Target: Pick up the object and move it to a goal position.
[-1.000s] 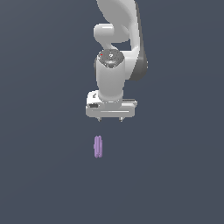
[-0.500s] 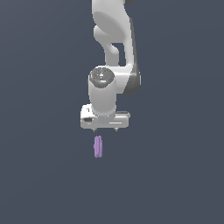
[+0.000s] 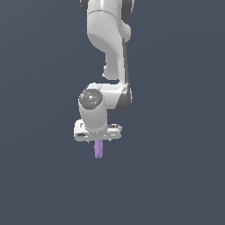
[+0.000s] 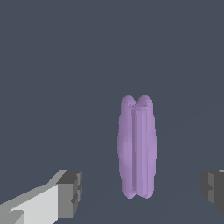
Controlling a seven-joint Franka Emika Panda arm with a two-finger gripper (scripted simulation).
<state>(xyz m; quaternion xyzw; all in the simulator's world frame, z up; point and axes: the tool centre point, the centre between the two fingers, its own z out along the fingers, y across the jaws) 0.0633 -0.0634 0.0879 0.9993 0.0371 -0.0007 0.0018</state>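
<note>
The object is a small light-purple piece of two rounded rods joined side by side, lying on the dark grey floor. In the exterior view the white arm's hand covers its upper end, and my gripper sits right over it. The wrist view shows the object lying lengthwise between the two dark fingertips, nearer to neither by much, with wide gaps on both sides. My gripper is open and touches nothing.
A plain dark grey floor surrounds the arm. The arm's white links rise above the hand toward the frame's upper edge.
The arm has come down and shifted toward the exterior view's left, bringing the hand from above the object to directly over it. The object has stayed put.
</note>
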